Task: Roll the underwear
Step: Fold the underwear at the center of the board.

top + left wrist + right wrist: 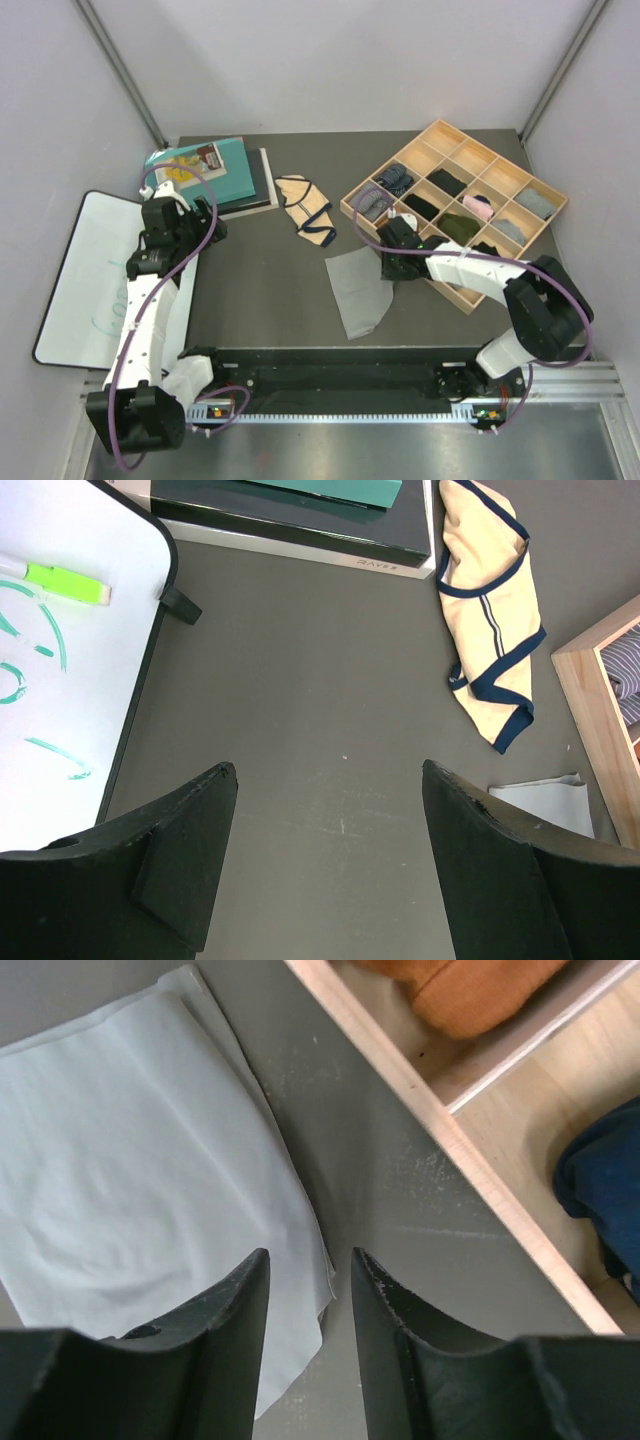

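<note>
Light-grey briefs (358, 290) flat on the dark desk (260, 270), toward the near edge, just left of the wooden divider tray (391, 163). Right tool (308, 1260) low over the cloth's right edge, fingers only narrowly parted, gripping nothing. Beige briefs with navy edging (495, 630) crumpled farther back, just beside the stacked books (300, 530). Left tool (328, 770) spread wide and empty above bare desk, beside the whiteboard (70, 680).

The light-grey briefs (358, 290) lie flat, smooth and folded at the middle of the worktop (260, 290). The smaller beige briefs (305, 208), edged in navy, lie crumpled farther back, apart from them.
</note>
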Tool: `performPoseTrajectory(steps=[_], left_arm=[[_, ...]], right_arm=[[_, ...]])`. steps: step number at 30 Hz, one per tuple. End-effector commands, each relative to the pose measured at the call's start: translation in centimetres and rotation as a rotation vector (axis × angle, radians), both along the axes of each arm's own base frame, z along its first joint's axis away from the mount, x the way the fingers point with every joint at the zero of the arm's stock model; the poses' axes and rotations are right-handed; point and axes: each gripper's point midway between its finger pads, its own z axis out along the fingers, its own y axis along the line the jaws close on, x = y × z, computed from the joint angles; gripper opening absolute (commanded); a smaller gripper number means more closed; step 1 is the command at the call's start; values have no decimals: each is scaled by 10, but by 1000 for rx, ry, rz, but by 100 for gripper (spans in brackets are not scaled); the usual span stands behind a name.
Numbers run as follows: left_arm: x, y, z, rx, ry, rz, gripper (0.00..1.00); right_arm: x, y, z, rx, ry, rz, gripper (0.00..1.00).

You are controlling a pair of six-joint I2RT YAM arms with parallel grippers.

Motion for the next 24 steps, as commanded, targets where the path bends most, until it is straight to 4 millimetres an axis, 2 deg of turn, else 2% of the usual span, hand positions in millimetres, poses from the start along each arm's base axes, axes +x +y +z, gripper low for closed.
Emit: performPoseTrajectory(steps=[1,9,16,21,24], left_arm=[[9,-1,9,15,-56,-20,79],[9,-2,8,15,-53,-23,79],[8,-2,9,16,-54,-21,79],[9,-2,9,17,-56,-21,79],[8,-2,9,17,-54,-22,79]], right_arm=[[7,-3,14,52,-43,-9,40],[10,-3,6,109,-29,-8,36],[5,-2,-5,134,10,5,30],[1,6,-12,154,48,26,28],[-3,3,-19,138,74,21,27]])
